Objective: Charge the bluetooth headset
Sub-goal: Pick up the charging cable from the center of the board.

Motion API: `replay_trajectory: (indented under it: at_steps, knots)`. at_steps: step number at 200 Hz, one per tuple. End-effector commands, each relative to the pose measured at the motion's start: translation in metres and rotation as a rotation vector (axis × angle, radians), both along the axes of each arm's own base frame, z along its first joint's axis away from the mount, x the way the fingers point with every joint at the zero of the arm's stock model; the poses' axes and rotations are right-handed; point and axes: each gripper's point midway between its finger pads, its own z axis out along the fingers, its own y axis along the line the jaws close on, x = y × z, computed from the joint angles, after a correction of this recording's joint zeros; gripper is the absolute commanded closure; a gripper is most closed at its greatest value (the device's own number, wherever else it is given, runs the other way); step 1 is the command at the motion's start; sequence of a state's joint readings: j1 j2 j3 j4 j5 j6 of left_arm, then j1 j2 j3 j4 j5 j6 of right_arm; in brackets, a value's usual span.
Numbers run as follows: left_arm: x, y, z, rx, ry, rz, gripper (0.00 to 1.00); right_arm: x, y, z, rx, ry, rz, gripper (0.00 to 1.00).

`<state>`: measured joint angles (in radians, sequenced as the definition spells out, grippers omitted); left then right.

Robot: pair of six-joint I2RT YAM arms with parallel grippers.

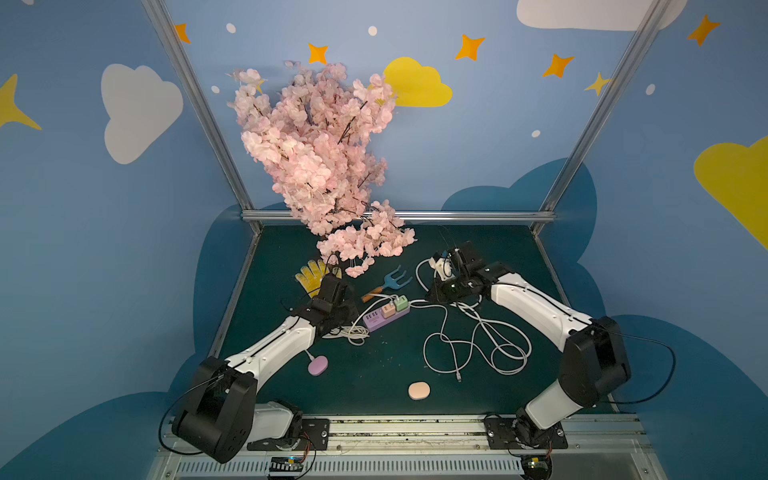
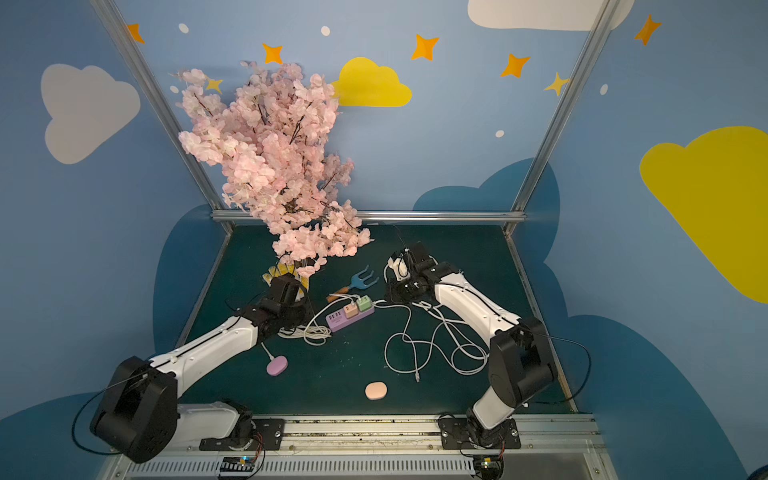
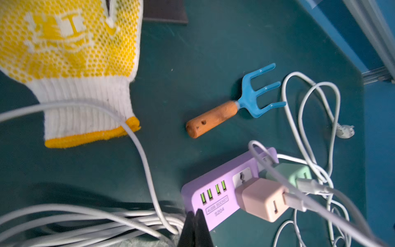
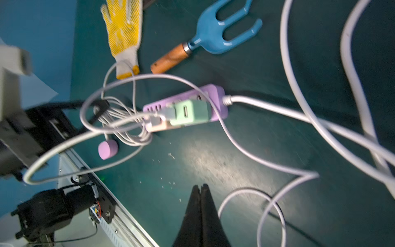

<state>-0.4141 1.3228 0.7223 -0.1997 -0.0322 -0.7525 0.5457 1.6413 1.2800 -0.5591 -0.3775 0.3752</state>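
Observation:
A peach oval headset case lies alone near the table's front edge, with no cable at it. A lilac oval case lies beside my left arm with a white cable running into it. The purple power strip holds a pink adapter and a green adapter, each with a cable plugged in. A loose white cable loops right of the strip, and its free plug points toward the front. My left gripper is shut and empty at the strip's USB end. My right gripper is shut and empty above bare mat.
A yellow dotted glove and a blue hand fork with a wooden handle lie behind the strip. A pink blossom branch overhangs the back left. A bundled white cord lies left of the strip. Metal frame rails edge the mat.

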Motion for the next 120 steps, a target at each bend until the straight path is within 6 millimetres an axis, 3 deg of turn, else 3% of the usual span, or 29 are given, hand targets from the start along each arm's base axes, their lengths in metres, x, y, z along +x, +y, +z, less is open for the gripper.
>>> replay_trajectory:
  at_steps: [1,61,120]
  knots:
    - [-0.007,-0.004,-0.014,-0.019,0.043,0.010,0.97,0.015,0.028,0.007,0.093,0.000,0.043,1.00]
    - [0.010,-0.025,-0.038,-0.054,0.098,-0.025,0.96,0.019,0.059,-0.019,0.074,0.064,0.110,1.00]
    - [0.019,-0.038,-0.053,-0.080,0.129,-0.055,0.97,0.003,0.063,-0.048,0.028,0.136,0.136,1.00]
